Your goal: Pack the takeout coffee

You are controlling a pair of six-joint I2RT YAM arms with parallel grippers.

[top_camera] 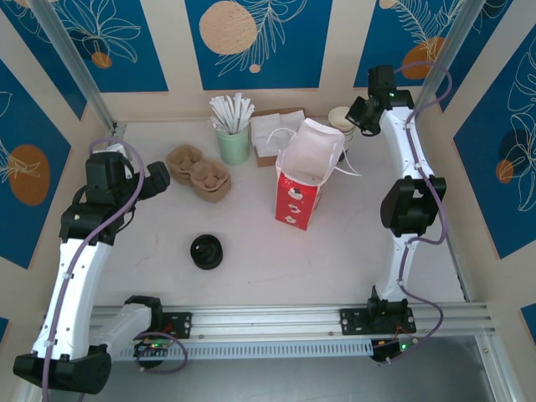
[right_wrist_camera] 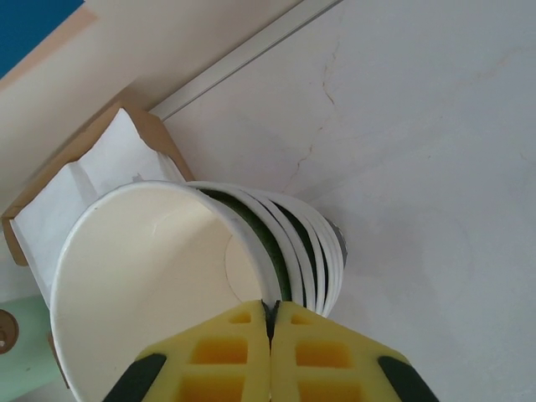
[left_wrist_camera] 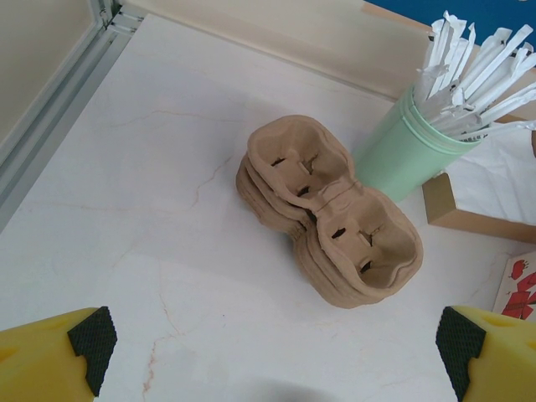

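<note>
The takeout coffee with its black lid stands at the front centre. At the back right stands a stack of lidless paper cups [top_camera: 339, 120], white inside with dark green sides [right_wrist_camera: 276, 251]. My right gripper [right_wrist_camera: 270, 306] is shut on the rim of the top cup [right_wrist_camera: 151, 276] and reaches down over the stack [top_camera: 356, 113]. The red bag [top_camera: 303, 180] stands open in the middle of the table. My left gripper [left_wrist_camera: 276, 352] is open and holds nothing. It hovers near the cardboard cup carriers [left_wrist_camera: 331, 213] at the left [top_camera: 163, 177].
The black-lidded coffee stands alone at the front centre. Behind the carriers [top_camera: 198, 172] is a mint-green cup of white stirrers [top_camera: 234, 138], and beside it a brown box of napkins [top_camera: 272, 134]. Walls close in on three sides.
</note>
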